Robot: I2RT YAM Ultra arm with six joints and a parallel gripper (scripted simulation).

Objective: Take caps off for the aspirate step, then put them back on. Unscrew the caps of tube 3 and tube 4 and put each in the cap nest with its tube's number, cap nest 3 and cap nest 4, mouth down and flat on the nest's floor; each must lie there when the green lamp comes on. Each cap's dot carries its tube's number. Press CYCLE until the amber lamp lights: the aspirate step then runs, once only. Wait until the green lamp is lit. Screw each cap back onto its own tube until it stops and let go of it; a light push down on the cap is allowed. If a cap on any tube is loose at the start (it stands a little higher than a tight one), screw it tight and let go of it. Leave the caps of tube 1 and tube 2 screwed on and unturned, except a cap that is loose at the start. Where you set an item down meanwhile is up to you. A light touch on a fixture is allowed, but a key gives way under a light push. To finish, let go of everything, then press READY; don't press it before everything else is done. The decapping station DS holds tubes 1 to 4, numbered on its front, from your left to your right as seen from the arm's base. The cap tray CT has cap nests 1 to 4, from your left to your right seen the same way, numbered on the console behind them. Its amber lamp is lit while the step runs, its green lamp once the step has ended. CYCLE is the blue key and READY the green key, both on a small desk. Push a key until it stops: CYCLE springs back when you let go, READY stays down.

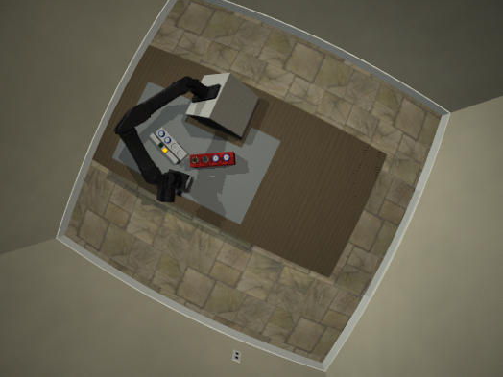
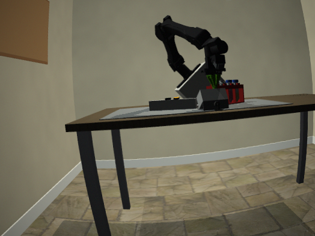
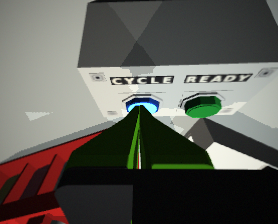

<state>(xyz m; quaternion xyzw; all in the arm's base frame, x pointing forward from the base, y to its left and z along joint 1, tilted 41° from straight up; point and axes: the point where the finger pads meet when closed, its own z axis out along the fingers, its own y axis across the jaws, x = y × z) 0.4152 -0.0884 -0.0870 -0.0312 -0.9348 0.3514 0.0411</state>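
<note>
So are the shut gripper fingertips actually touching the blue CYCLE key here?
Touching. In the wrist view the shut gripper ends right on the blue CYCLE key, with no gap showing, and the key sits sunk in its collar and glowing, while the green READY key stands proud.

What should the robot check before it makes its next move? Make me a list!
1. Gripper shut with nothing in it: ok.
2. Fingertips on the blue CYCLE key: ok, in the wrist view they meet it.
3. Amber lamp lit: ok.
4. Green lamp lit: not ok, it is dark, so waiting probably comes next.
5. Two caps off and lying in the tray, one cap beside the other cap: ok. Whether their numbers match the nests: cannot tell, too small.
6. Green READY key left alone: ok, the fingers are not on it.
</note>
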